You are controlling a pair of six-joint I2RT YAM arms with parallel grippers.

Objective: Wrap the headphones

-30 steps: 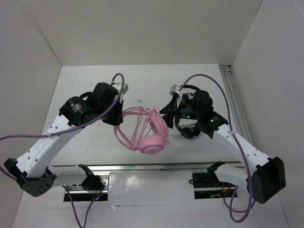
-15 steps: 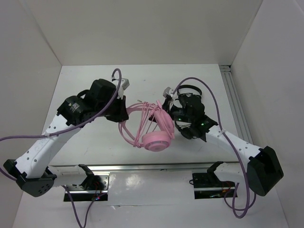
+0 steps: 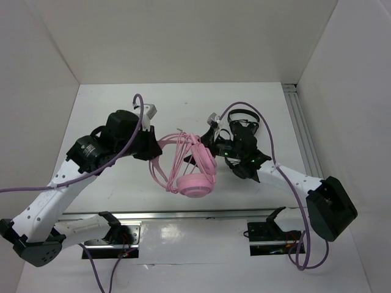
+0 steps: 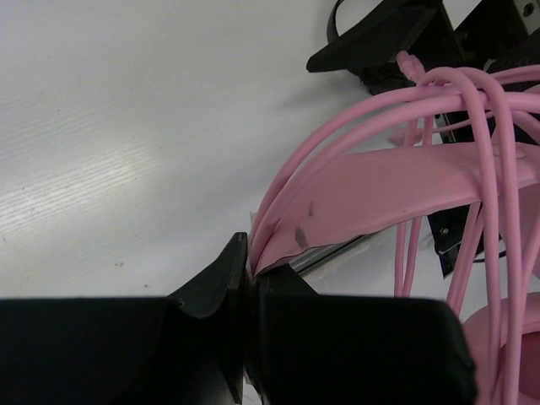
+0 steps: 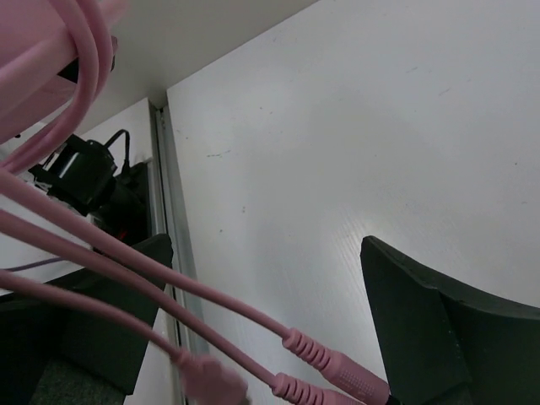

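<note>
Leftward shift of headphones (image 3: 194, 182), left fingers (image 4: 211, 287) pinching headband (image 4: 405, 186), clear only at wrist, right fingers (image 5: 439, 321) spread, plugs (image 5: 329, 354) between

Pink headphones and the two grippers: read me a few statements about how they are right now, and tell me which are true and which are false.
1. The left gripper is clamped on the pink headband. True.
2. The right gripper is shut on the cable. False: its jaws stand wide open, and the cable's plug ends lie loose between the fingers.
3. The cable is looped over the headband several times. True.
4. The earcup sits on the outer side of the right arm. False: it is between the two grippers, near the middle of the top view.
</note>
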